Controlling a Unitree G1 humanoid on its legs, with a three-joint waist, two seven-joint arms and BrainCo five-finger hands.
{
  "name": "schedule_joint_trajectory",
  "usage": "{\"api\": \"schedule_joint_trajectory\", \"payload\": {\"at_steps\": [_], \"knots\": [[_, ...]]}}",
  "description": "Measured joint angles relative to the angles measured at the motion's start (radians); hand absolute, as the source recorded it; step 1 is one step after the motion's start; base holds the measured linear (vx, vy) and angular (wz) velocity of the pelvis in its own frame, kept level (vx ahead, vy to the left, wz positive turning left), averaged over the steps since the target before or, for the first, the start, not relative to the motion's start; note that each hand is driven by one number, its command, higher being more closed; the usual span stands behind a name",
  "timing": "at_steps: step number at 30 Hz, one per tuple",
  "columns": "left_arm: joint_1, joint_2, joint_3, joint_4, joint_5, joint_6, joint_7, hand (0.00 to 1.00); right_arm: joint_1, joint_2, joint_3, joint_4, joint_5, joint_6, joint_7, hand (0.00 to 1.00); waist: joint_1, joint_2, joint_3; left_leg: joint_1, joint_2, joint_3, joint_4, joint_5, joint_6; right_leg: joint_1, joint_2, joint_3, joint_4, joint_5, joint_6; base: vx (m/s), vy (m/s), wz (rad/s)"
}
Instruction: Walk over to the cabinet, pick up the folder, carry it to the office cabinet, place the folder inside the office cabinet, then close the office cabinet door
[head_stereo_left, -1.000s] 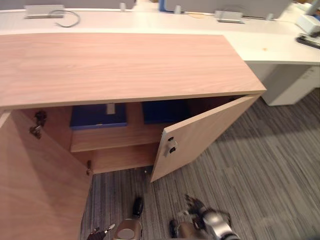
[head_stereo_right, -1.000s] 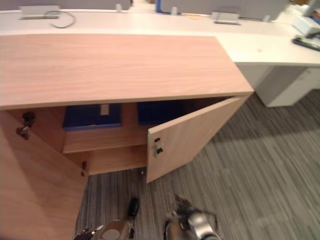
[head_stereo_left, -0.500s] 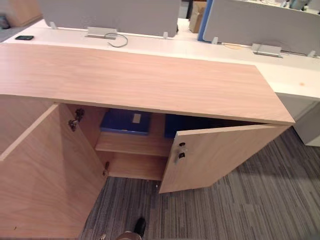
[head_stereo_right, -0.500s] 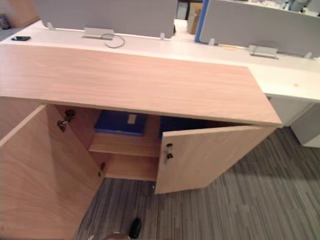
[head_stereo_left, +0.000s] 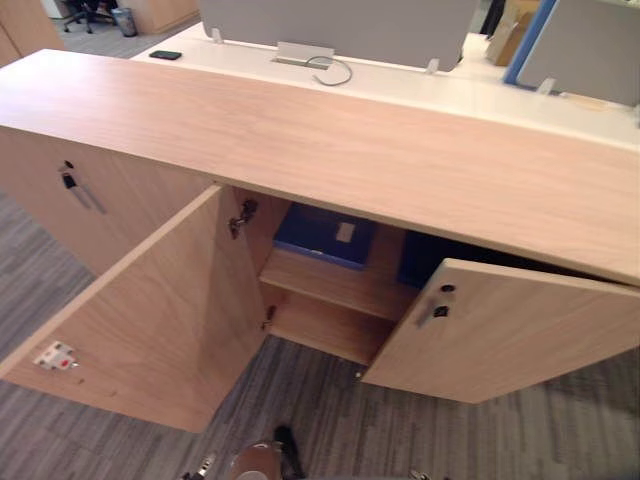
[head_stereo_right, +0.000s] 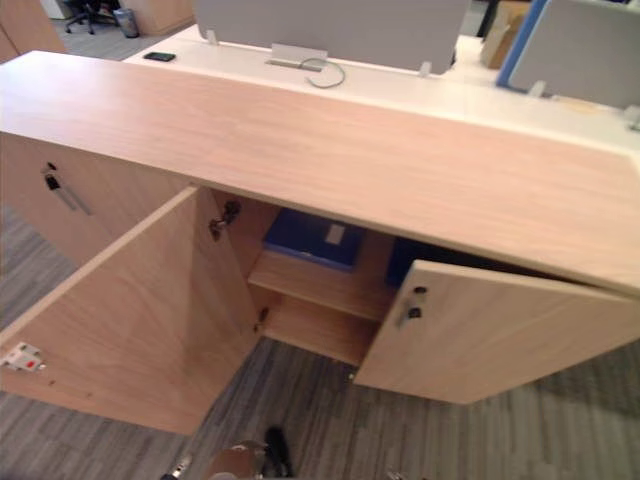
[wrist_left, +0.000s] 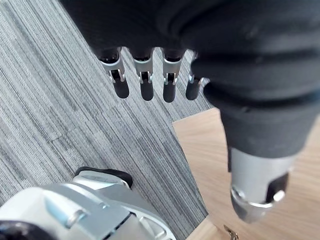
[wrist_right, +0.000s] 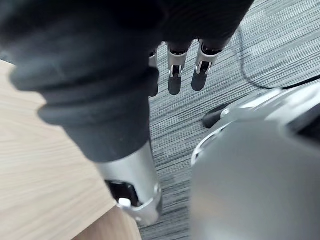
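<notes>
While cab. (head_stereo_left: 300, 140) gapes, folder (head_stereo_left: 322, 235) lies flat, blue.

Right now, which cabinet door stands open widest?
The left door of the open pair, swung far outward; its right door is only ajar, the far-left door shut.

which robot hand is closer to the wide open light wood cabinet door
Left. The left robot hand hangs beside that wide-open light wooden door; the right robot hand hangs by the half-open door.

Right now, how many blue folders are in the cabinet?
2: a labelled folder on the shelf, a second folder beside it, partly behind the right door. More may be hidden.
</notes>
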Motion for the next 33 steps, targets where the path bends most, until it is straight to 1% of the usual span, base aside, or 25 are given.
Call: {"api": "schedule_joint_trajectory", "payload": {"at_steps": [1, 3, 4, 5, 6, 7, 8, 9, 10, 11, 12, 13, 14, 15, 16, 17, 18, 20, 22, 23, 24, 28, 30, 33], "knots": [[0.002, 0.000, -0.006, 0.000, 0.001, -0.002, 0.000, 0.00, 0.006, 0.000, -0.003, 0.002, -0.001, 0.001, 0.000, 0.00, -0.001, -0.001, -0.003, 0.017, -0.020, -0.010, -0.042, 0.021, 0.002, 0.001, -0.001, 0.002, -0.003, 0.001, -0.003, 0.06, 0.084, 0.63], [0.009, 0.000, -0.007, 0.000, 0.002, -0.002, 0.000, 0.00, 0.011, 0.000, -0.004, 0.010, -0.002, 0.004, 0.000, 0.00, -0.001, 0.002, -0.011, 0.096, -0.092, -0.051, -0.247, 0.116, 0.002, 0.001, -0.004, -0.001, -0.005, 0.001, -0.003, 0.04, 0.018, 0.56], [0.013, -0.001, -0.007, 0.000, 0.002, -0.002, 0.000, 0.00, 0.012, -0.002, -0.003, 0.012, -0.004, 0.005, 0.000, 0.00, -0.001, 0.000, -0.018, 0.112, -0.106, -0.062, -0.291, 0.136, 0.002, 0.002, -0.005, -0.003, -0.008, -0.001, -0.001, 0.04, 0.014, 0.55], [0.017, 0.001, -0.007, 0.000, 0.003, -0.002, 0.000, 0.00, 0.011, -0.003, -0.002, 0.021, -0.004, 0.006, 0.000, 0.00, -0.003, -0.002, -0.027, 0.127, -0.129, -0.088, -0.349, 0.160, -0.004, 0.003, -0.010, -0.024, -0.010, -0.011, 0.010, 0.03, 0.005, 0.50], [0.017, 0.001, -0.009, -0.001, -0.002, -0.001, 0.000, 0.00, 0.007, -0.002, -0.001, 0.021, -0.004, 0.007, 0.000, 0.00, -0.002, -0.003, -0.028, 0.127, -0.147, -0.103, -0.349, 0.165, 0.000, 0.006, -0.020, -0.048, -0.005, -0.019, 0.018, 0.02, 0.009, 0.67], [0.019, 0.002, -0.008, -0.002, -0.002, -0.001, 0.000, 0.00, 0.010, -0.001, 0.000, 0.020, -0.004, 0.008, 0.000, 0.00, 0.000, -0.014, -0.029, 0.129, -0.170, -0.115, -0.348, 0.155, 0.013, 0.015, -0.049, -0.089, 0.013, -0.031, 0.033, 0.02, 0.011, 0.59], [0.020, 0.001, -0.006, -0.002, -0.002, -0.001, 0.000, 0.00, 0.013, -0.003, 0.005, 0.019, -0.004, 0.009, 0.000, 0.00, 0.000, -0.018, -0.033, 0.134, -0.183, -0.115, -0.344, 0.142, 0.028, 0.022, -0.065, -0.109, 0.022, -0.035, 0.039, 0.07, 0.014, 0.72], [0.013, -0.004, -0.005, -0.003, -0.003, -0.001, 0.001, 0.00, 0.021, -0.013, 0.018, 0.016, -0.004, 0.010, -0.001, 0.00, -0.002, -0.010, -0.034, 0.148, -0.181, -0.090, -0.322, 0.117, 0.036, 0.028, -0.086, -0.135, 0.113, -0.039, 0.055, 0.10, -0.001, 0.73], [0.017, -0.019, -0.001, -0.001, -0.003, 0.000, 0.002, 0.00, 0.027, -0.022, 0.030, -0.016, -0.002, 0.009, -0.001, 0.00, -0.004, 0.015, -0.029, 0.167, -0.174, -0.120, -0.307, 0.126, 0.046, -0.034, -0.107, -0.123, 0.326, -0.040, 0.021, 0.10, 0.014, 0.71], [0.018, -0.020, -0.003, 0.000, -0.003, -0.001, 0.002, 0.00, 0.035, -0.021, 0.046, -0.035, 0.000, 0.005, -0.001, 0.00, -0.007, 0.017, -0.031, 0.177, -0.167, -0.140, -0.299, 0.127, 0.051, -0.090, -0.115, -0.094, 0.453, -0.034, -0.020, 0.09, 0.061, 0.69], [0.018, -0.011, -0.014, 0.000, -0.001, 0.000, 0.001, 0.00, 0.035, -0.020, 0.091, -0.065, -0.001, 0.003, -0.001, 0.00, -0.006, 0.026, -0.033, 0.181, -0.155, -0.170, -0.280, 0.125, 0.045, -0.170, -0.098, 0.000, 0.590, -0.039, -0.044, 0.11, 0.064, 0.70], [0.018, -0.006, -0.035, -0.001, 0.000, -0.001, 0.001, 0.00, 0.035, -0.023, 0.123, -0.081, -0.002, 0.003, -0.002, 0.00, -0.005, 0.024, -0.036, 0.185, -0.142, -0.197, -0.276, 0.116, 0.041, -0.233, -0.054, 0.080, 0.626, -0.063, -0.015, 0.10, 0.041, 0.73], [0.018, -0.005, -0.037, -0.001, 0.000, -0.002, 0.001, 0.00, 0.030, -0.024, 0.128, -0.083, -0.002, 0.001, -0.002, 0.00, -0.003, 0.025, -0.037, 0.184, -0.138, -0.212, -0.278, 0.112, 0.045, -0.257, -0.034, 0.118, 0.620, -0.071, -0.003, 0.10, -0.017, 0.84], [0.018, -0.005, -0.036, 0.001, 0.000, -0.002, 0.001, 0.00, 0.028, -0.024, 0.131, -0.083, -0.001, 0.000, -0.003, 0.00, -0.004, 0.026, -0.037, 0.185, -0.134, -0.245, -0.283, 0.109, 0.047, -0.294, 0.007, 0.193, 0.580, -0.082, 0.021, 0.08, -0.040, 0.75], [0.019, -0.006, -0.032, 0.001, -0.001, -0.002, 0.001, 0.00, 0.029, -0.024, 0.132, -0.079, 0.000, 0.000, -0.003, 0.00, -0.005, 0.025, -0.038, 0.189, -0.133, -0.252, -0.287, 0.108, 0.045, -0.300, 0.025, 0.229, 0.547, -0.083, 0.028, 0.12, -0.074, 1.00], [0.021, -0.010, -0.019, 0.001, 0.000, -0.004, 0.001, 0.00, 0.032, -0.024, 0.131, -0.070, 0.000, 0.001, -0.005, 0.00, -0.004, 0.023, -0.043, 0.197, -0.137, -0.274, -0.290, 0.108, 0.044, -0.297, 0.040, 0.267, 0.467, -0.082, 0.032, 0.12, -0.104, 0.84], [0.022, -0.019, 0.007, 0.000, -0.001, -0.005, 0.002, 0.00, 0.033, -0.028, 0.131, -0.058, 0.000, 0.001, -0.005, 0.00, 0.000, 0.015, -0.055, 0.204, -0.140, -0.291, -0.292, 0.109, 0.041, -0.293, 0.037, 0.251, 0.391, -0.075, 0.041, 0.11, -0.102, 0.69], [0.024, -0.029, 0.038, -0.001, -0.001, -0.011, 0.003, 0.00, 0.032, -0.028, 0.133, -0.055, 0.000, 0.001, -0.005, 0.00, 0.007, 0.017, -0.064, 0.218, -0.139, -0.298, -0.304, 0.110, 0.027, -0.289, 0.042, 0.234, 0.304, -0.068, 0.031, 0.12, -0.109, 0.18], [0.039, -0.030, 0.048, 0.000, -0.001, -0.011, 0.003, 0.00, 0.033, -0.028, 0.133, -0.039, -0.001, 0.001, -0.005, 0.00, 0.006, 0.010, -0.087, 0.219, -0.138, -0.302, -0.302, 0.108, 0.023, -0.281, 0.048, 0.215, 0.241, -0.034, 0.023, 0.13, -0.127, 0.04], [0.044, -0.031, 0.057, 0.000, -0.002, -0.011, 0.003, 0.00, 0.034, -0.028, 0.133, -0.029, -0.001, 0.001, -0.005, 0.00, 0.005, 0.010, -0.097, 0.219, -0.137, -0.312, -0.301, 0.105, 0.018, -0.266, 0.054, 0.214, 0.211, 0.009, 0.020, 0.14, -0.173, 0.19], [0.045, -0.034, 0.065, 0.001, -0.001, -0.011, 0.003, 0.00, 0.032, -0.030, 0.129, -0.020, 0.000, 0.000, -0.005, 0.00, 0.004, 0.011, -0.100, 0.221, -0.131, -0.325, -0.300, 0.103, 0.014, -0.248, 0.061, 0.205, 0.185, 0.047, 0.032, 0.13, -0.181, 0.26], [0.045, -0.047, 0.092, 0.000, -0.006, -0.012, 0.003, 0.00, 0.031, -0.027, 0.110, -0.012, -0.001, 0.001, -0.005, 0.00, 0.013, 0.006, -0.099, 0.240, -0.097, -0.356, -0.303, 0.099, -0.017, -0.203, 0.088, 0.152, 0.151, 0.051, 0.026, 0.10, -0.190, 0.25], [0.045, -0.051, 0.098, 0.000, -0.009, -0.012, 0.003, 0.00, 0.024, -0.021, 0.077, -0.008, -0.001, 0.001, -0.004, 0.00, 0.017, 0.003, -0.098, 0.251, -0.078, -0.374, -0.312, 0.103, -0.041, -0.185, 0.104, 0.128, 0.143, 0.052, 0.020, 0.06, -0.158, 0.21], [0.045, -0.051, 0.096, 0.000, -0.010, -0.013, 0.003, 0.00, 0.021, -0.021, 0.071, 0.002, -0.001, 0.001, -0.004, 0.00, 0.015, 0.003, -0.098, 0.265, -0.066, -0.400, -0.329, 0.111, -0.054, -0.163, 0.114, 0.098, 0.129, 0.051, 0.010, 0.00, -0.131, 0.29]]}}
